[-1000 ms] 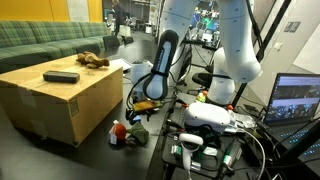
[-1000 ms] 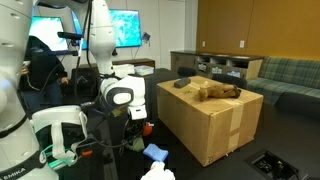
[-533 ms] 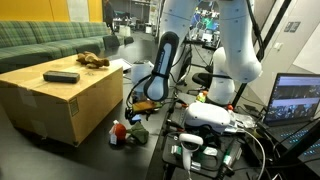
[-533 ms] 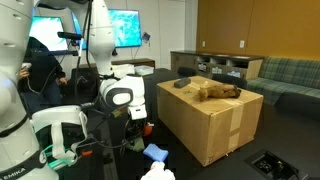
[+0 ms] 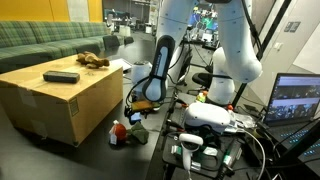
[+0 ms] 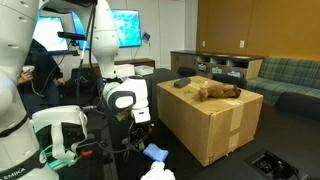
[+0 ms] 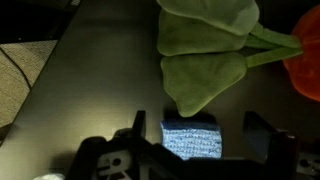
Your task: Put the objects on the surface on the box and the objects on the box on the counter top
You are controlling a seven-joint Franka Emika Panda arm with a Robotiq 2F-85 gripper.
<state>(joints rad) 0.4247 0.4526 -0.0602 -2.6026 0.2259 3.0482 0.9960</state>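
A cardboard box [image 5: 60,100] [image 6: 210,120] carries a black flat object [image 5: 60,76] [image 6: 182,83] and a brown plush [image 5: 93,60] [image 6: 215,91]. My gripper [image 5: 138,110] [image 6: 135,135] hangs low beside the box, close to the dark table top. In the wrist view the gripper [image 7: 200,135] is open, and a small blue-white knitted item [image 7: 190,140] lies between its fingers without touching them. Just beyond it lies a green leaf-shaped plush [image 7: 205,45] with an orange-red part [image 7: 308,60]. The red and green plush also shows in an exterior view [image 5: 120,132], as does the blue item [image 6: 155,152].
The arm's white base and cables [image 5: 205,120] stand close behind it. A laptop [image 5: 295,100] sits beside it. A green sofa [image 5: 40,40] lies behind the box. A low cabinet [image 6: 215,65] stands at the back.
The arm has shifted slightly towards the box and a little lower. The objects on the box and on the table have not moved.
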